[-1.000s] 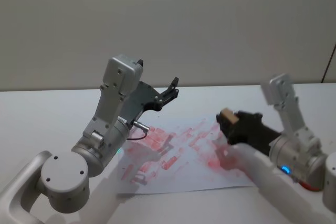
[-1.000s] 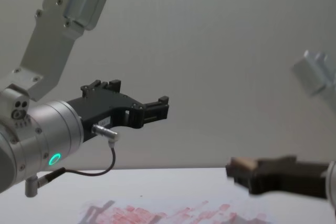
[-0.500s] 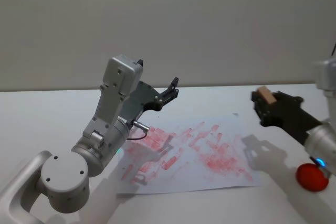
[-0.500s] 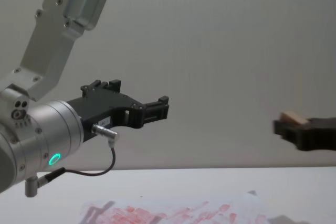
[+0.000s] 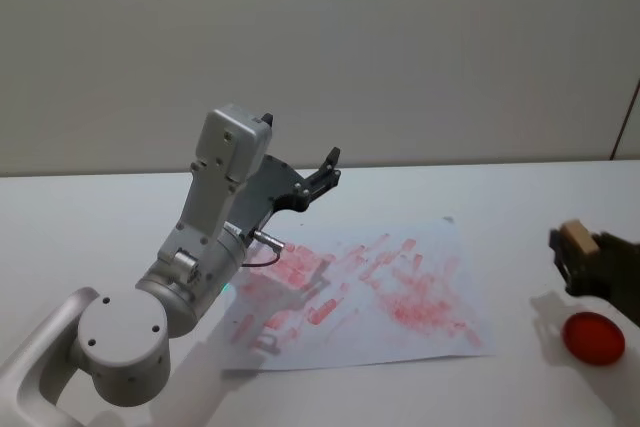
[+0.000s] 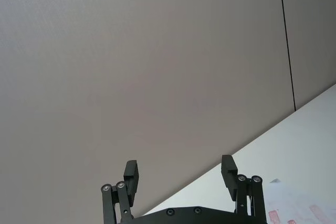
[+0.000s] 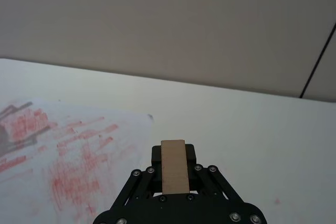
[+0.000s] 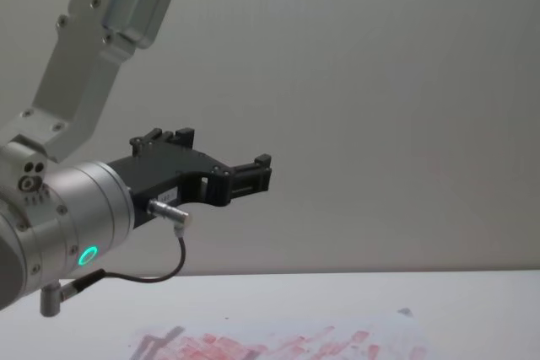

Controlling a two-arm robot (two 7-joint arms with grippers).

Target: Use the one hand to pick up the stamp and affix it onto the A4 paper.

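Black and spread wide, the left tool (image 5: 330, 162) hangs raised above the desk (image 5: 80, 217), jaws apart on nothing, over the far left corner of the A4 paper (image 5: 350, 337). That sheet, smeared with red ink prints (image 5: 410, 299), lies flat between the two tools. Off its right edge, the right tool (image 5: 580, 257) is clamped on the pale wooden stamp (image 5: 578, 237), with a red ink pad (image 5: 593, 337) just below it.

We hold our left gripper (image 5: 331, 169) raised at the left with fingers spread, while our right gripper (image 5: 583, 259) hangs clamped at the right edge.
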